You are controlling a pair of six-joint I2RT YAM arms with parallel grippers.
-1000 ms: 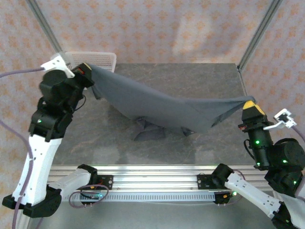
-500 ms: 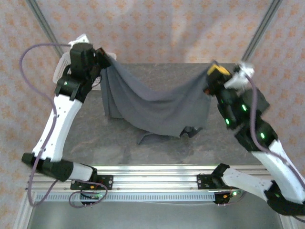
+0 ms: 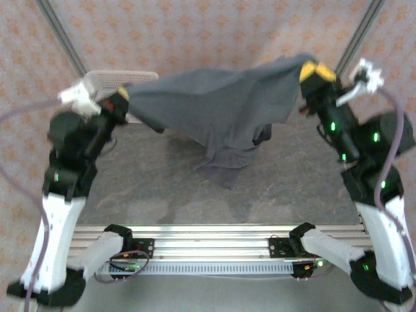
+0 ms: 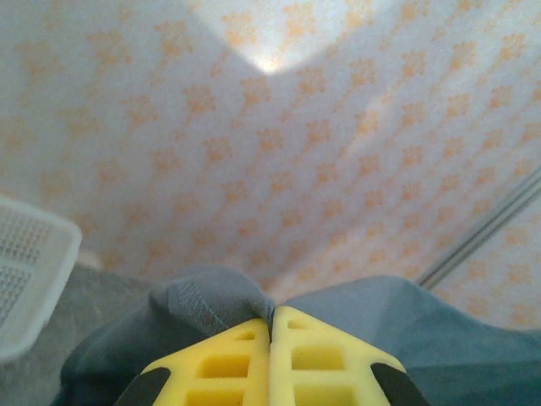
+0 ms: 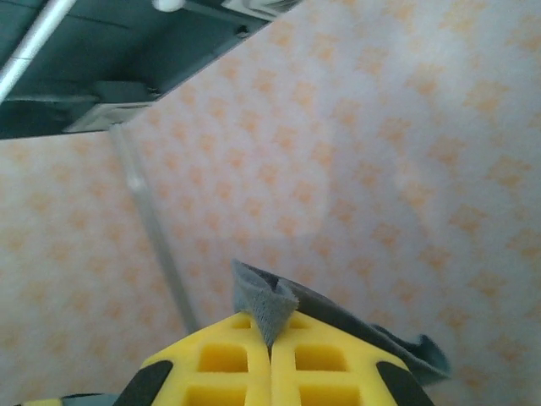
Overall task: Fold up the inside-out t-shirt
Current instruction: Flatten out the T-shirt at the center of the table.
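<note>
At the near edge, a metal rail (image 3: 208, 237) carries both arm bases, and past it lies the grey stone-patterned worktop (image 3: 143, 188), bare on its near half. Above the middle of the worktop hangs the t-shirt (image 3: 214, 110), dark slate grey and stretched like a sagging sheet between the two arms; its lowest folds droop to a point toward the worktop's centre, and whether that point touches the surface cannot be told. The left hand (image 3: 120, 97) holds the shirt's left end, raised over the far left of the worktop. In the left wrist view, the left hand (image 4: 272, 320) has its yellow fingers pressed together on a bunched fold of the t-shirt (image 4: 203, 296). The right hand (image 3: 316, 70) holds the other end higher up at the far right. In the right wrist view, the right hand (image 5: 270, 337) is likewise pinched shut, with a small peak of the t-shirt (image 5: 266, 300) sticking up between its fingers. Just behind the left hand sits the white mesh basket (image 3: 117, 79) at the far left corner, its rim also seen from the left wrist (image 4: 30, 271). Beyond everything stands the patterned wall (image 3: 195, 32), with a slanted frame post (image 3: 357, 36) at the right.
</note>
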